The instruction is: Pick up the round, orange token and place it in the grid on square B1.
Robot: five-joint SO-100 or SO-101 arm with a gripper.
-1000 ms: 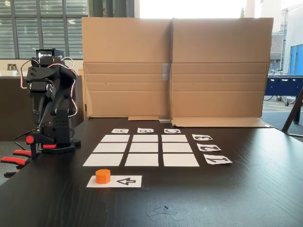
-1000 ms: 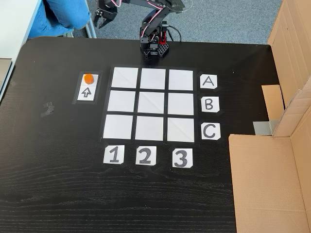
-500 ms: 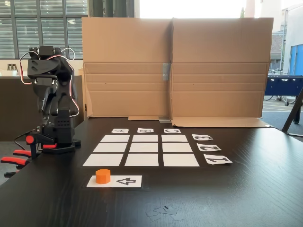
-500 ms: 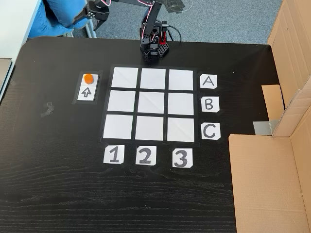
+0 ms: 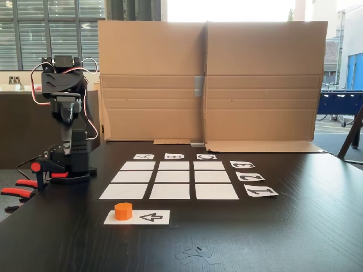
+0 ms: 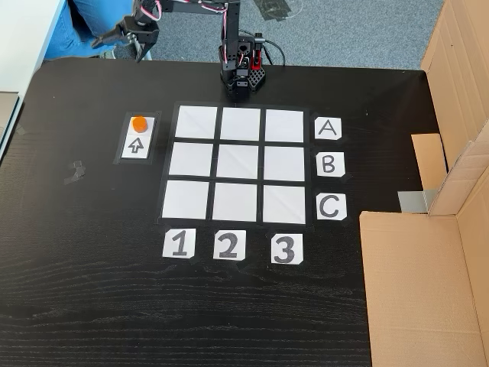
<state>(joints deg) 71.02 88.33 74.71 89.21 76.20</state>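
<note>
Looking first at the token, I find it on the far end of the arrow strip in the view from above, just outside the grid on that picture's left, with nothing touching it. In the low fixed view the token stands upright at the strip's left end. Square B1, as I read it from the B card and the 1 card, is the middle cell of the column nearest the strip, and it lies bare.

The gripper hangs beyond the table's far edge, well apart from the token, its fingers spread and holding nothing.

My worry is the descent: the token is short and sits on loose-looking paper, so a finger landing off-centre could nudge it or drag the strip. The cells are identical, so I could easily set it one cell off.
</note>
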